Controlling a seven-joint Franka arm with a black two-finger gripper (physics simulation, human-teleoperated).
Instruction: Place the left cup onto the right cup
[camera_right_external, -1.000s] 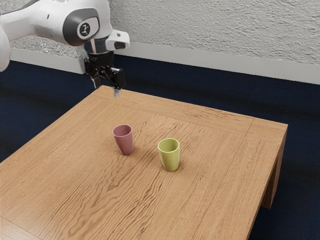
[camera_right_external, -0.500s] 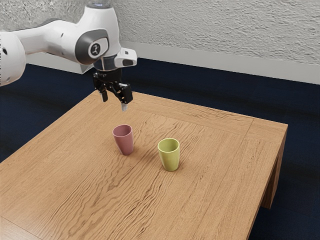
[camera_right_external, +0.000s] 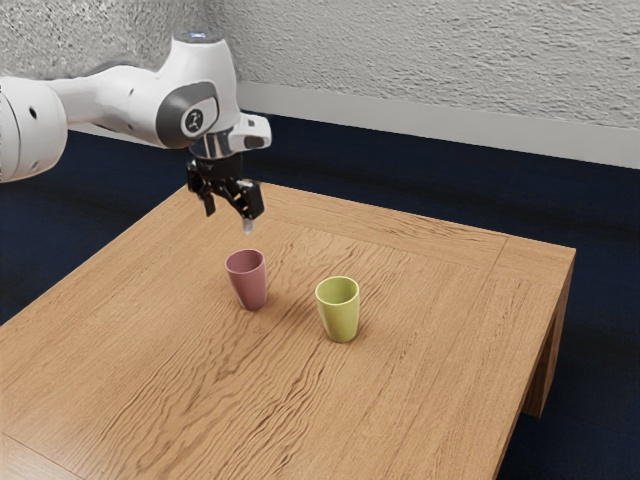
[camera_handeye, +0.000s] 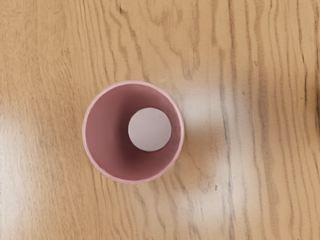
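The gripper (camera_right_external: 229, 214) hangs over the table (camera_right_external: 420, 400) with its fingers spread apart and gripping nothing. Against the picture of a second ago it has come forward from above the table's far edge and dropped lower. Since half a second ago it has shifted only a little, and the arm's elbow has sunk a little toward the exterior view's right. It now stands above the pink cup (camera_right_external: 247, 278) and apart from it.

The wrist view looks straight down into the pink cup (camera_handeye: 132, 131), past its smooth walls to its pale round base. The cup stands upright on the wood (camera_handeye: 250, 100), mouth up, where it stood in both earlier pictures.

The green cup (camera_right_external: 338, 308) stands upright near it, toward the exterior view's right and a little nearer the front, not touching it. It has not moved either. Bare board lies between the two cups.
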